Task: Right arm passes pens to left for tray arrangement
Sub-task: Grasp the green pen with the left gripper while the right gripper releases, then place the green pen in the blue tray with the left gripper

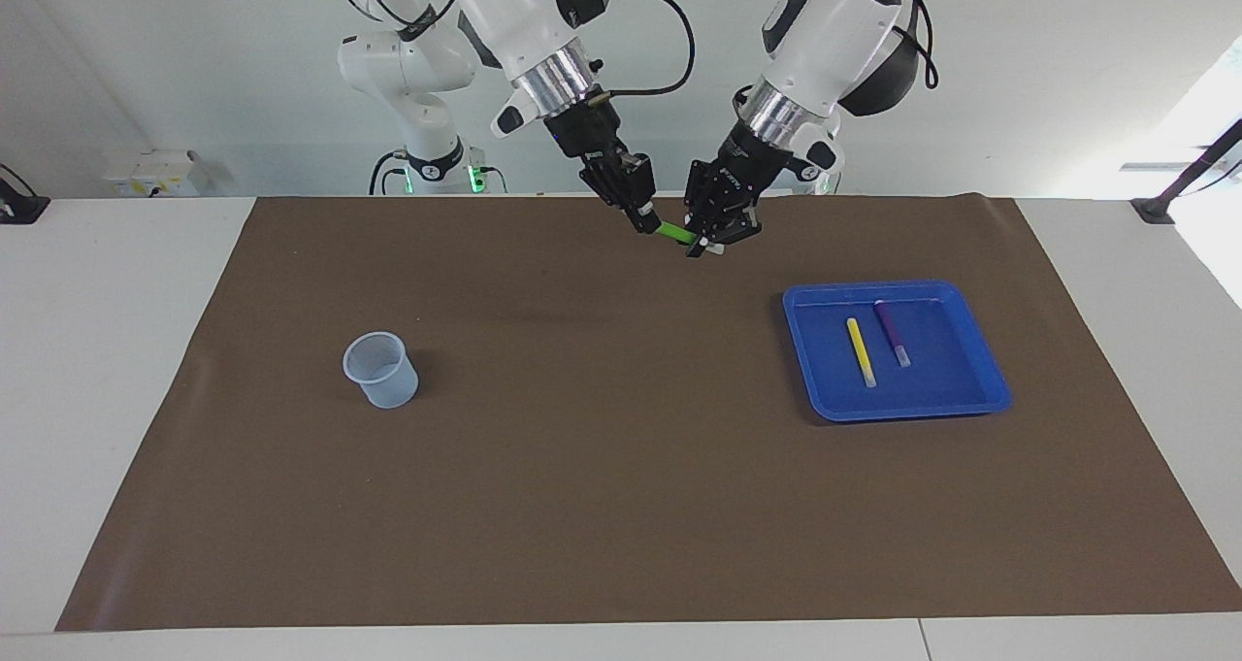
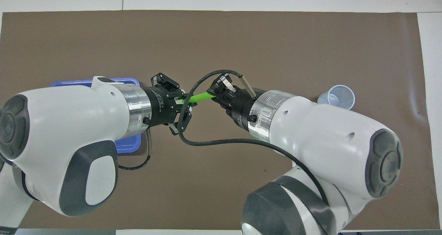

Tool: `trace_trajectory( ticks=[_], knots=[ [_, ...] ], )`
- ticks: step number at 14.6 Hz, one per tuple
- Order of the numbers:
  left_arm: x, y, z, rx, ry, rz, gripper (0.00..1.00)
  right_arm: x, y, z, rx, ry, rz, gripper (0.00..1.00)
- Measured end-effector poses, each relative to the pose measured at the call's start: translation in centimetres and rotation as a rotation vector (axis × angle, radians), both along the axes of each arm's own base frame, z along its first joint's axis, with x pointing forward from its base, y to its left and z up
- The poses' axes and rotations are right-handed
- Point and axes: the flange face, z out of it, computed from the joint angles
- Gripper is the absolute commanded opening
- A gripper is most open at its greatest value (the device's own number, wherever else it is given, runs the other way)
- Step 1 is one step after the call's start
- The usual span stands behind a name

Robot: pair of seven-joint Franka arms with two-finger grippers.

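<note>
Brown mat [image 1: 621, 467] covers the table, and on it, toward the right arm's end, stands a small see-through cup [image 1: 381, 370]. Up in the air over the middle of the mat, the two arms meet. The right pincer [image 1: 648, 222] is clenched on one end of the green pen [image 1: 672, 234]. The left pincer [image 1: 706, 244] is closing on the pen's other end, the pale one. So both are at the same pen, which hangs tilted between them. Toward the left arm's end lies the blue tray [image 1: 805, 380]. In it the yellow pen [image 1: 860, 350] and the purple pen [image 1: 893, 332] lie side by side, not touching.
</note>
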Motion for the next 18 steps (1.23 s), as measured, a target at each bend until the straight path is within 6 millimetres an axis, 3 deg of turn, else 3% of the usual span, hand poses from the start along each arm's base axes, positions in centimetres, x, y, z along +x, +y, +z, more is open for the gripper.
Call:
trace_trajectory(
  ticks=[7, 11, 13, 16, 18],
  knots=[
    [1.0, 1.2, 0.0, -0.004, -0.018, 0.019, 0.0, -0.1, 0.0, 0.0, 0.003, 0.0, 0.008, 1.0],
    [2.7, 4.0, -0.3, 0.014, -0.055, 0.003, 0.0, 0.3, -1.1, -0.6, -0.086, -0.022, 0.14, 1.0],
    [3.7, 5.9, -0.5, 0.038, -0.091, -0.042, 0.0, 1.1, -3.8, -0.8, -0.17, -0.032, 0.26, 1.0],
    [4.9, 9.1, -1.5, 0.088, -0.127, -0.148, 0.0, 3.0, -11.4, -0.5, -0.319, -0.037, 0.501, 1.0],
    [5.7, 12.5, -2.6, 0.131, -0.134, -0.258, 0.0, 3.9, -16.7, -0.2, -0.416, -0.048, 0.648, 1.0]
  ],
)
